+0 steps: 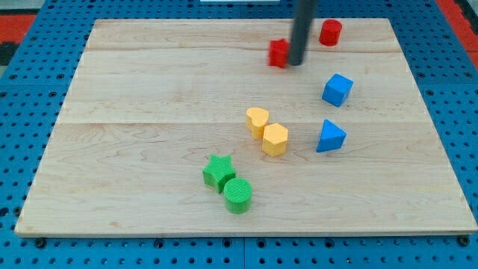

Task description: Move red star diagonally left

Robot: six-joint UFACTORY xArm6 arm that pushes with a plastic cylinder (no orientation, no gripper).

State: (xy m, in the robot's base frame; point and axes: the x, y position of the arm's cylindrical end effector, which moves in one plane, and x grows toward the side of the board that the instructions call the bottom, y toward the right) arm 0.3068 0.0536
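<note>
So the red plastic star block [278,53] sits near the view's top edge of the board, a bit right of centre. My tip [296,63] is right up against the star's right side, touching as far as I can tell, with the dark rod running straight up out of the frame. The rod covers part of the star, so I can't make out which way its points face, and a squat shape like that shows no real long axis from here anyway. There are no jaws on this rig to be spread or pressed together, just the bare rod end.

Just beyond the rod on the view's right is a red plastic cylinder [330,32], upright, near but not touching. Below that, a blue plastic cube [337,90] and then a blue plastic triangular wedge [329,137], apart from each other. Around the middle, a yellow heart-ish block [257,122] and a yellow hexagonal block [275,139] sit touching. Lower down, a green plastic star [218,172] and a green plastic cylinder [238,195] are touching too.

It's all on a pale wooden board [134,112] made of joined planks, lying on a blue perforated base [22,112]. There's a bit of red surface at the top corners.
</note>
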